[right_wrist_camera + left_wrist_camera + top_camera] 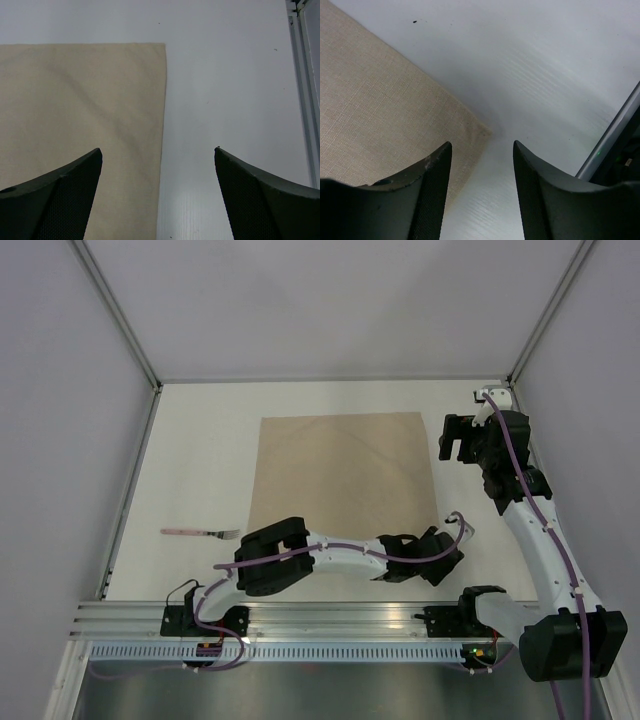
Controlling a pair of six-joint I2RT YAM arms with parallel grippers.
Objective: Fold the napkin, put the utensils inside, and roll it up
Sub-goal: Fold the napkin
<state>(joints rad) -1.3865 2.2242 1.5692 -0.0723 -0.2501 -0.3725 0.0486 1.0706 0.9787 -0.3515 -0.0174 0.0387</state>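
The white worktop [200, 460] carries a tan napkin [345, 475], spread flat near its middle with faint diagonal creases across the cloth. A fork [200, 533] lies just left of the napkin's near left corner, tines toward the napkin and handle pointing left.

Robot lab cell: white table [200, 460], alu frame rails [320, 618], plain walls [330, 300].

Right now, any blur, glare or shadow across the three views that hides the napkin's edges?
Top view: even, soft light, no glare; napkin edges clear, fork small but visible. Left wrist: weave sharp, a soft shadow on the table by the napkin's corner, left gripper dark and slightly blurred. Right wrist: flat light, napkin edge crisp, right gripper dark in the foreground.
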